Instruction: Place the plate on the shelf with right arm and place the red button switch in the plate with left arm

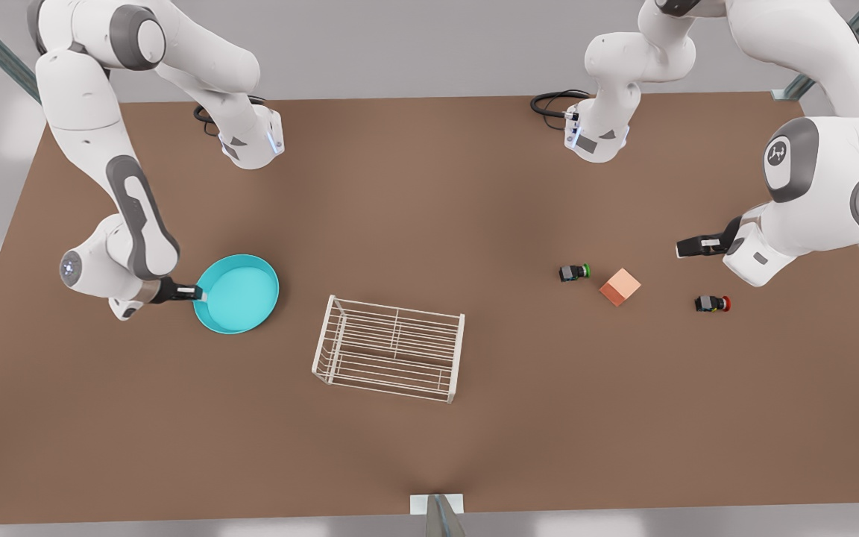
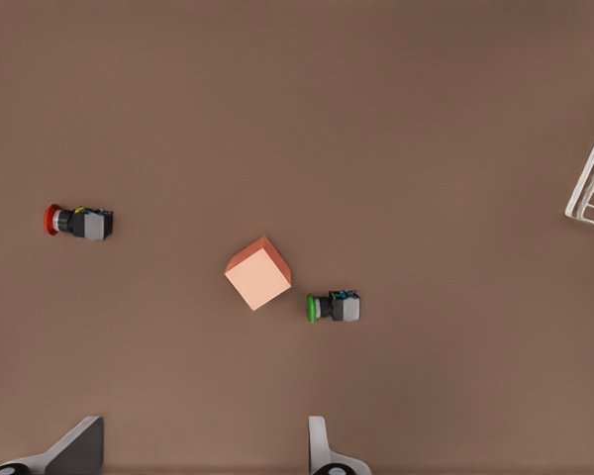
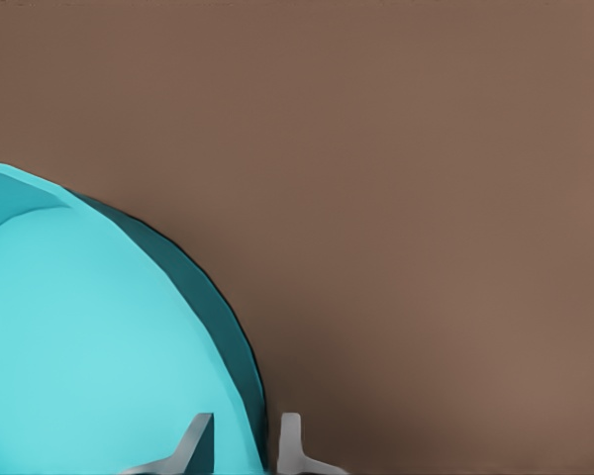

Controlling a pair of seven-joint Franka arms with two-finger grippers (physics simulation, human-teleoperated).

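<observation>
Right gripper [image 1: 198, 294] is where I start: its fingers [image 3: 290, 445] are pinched narrow over the rim of the plate [image 1: 239, 292], one finger inside the dish and one outside, so I am holding the turquoise plate by its edge on the front view's left. That arm is folded low, forearm slanting down and the wrist lying nearly level with the brown table [image 1: 429, 186]. Bare tabletop runs from the plate to the shelf [image 1: 391, 348], the white wire rack near the middle, well apart from the dish.

My left gripper [image 1: 679, 247] hangs above the table on the front view's right, fingers [image 2: 322, 450] spread wide and holding nothing. Its arm is bent with the hand pointing sideways. The red button switch [image 1: 712, 303] lies near it on the table, on its side. An orange-pink cube [image 1: 620, 287] sits between that and the green button switch [image 1: 573, 272], each apart from the others.
</observation>
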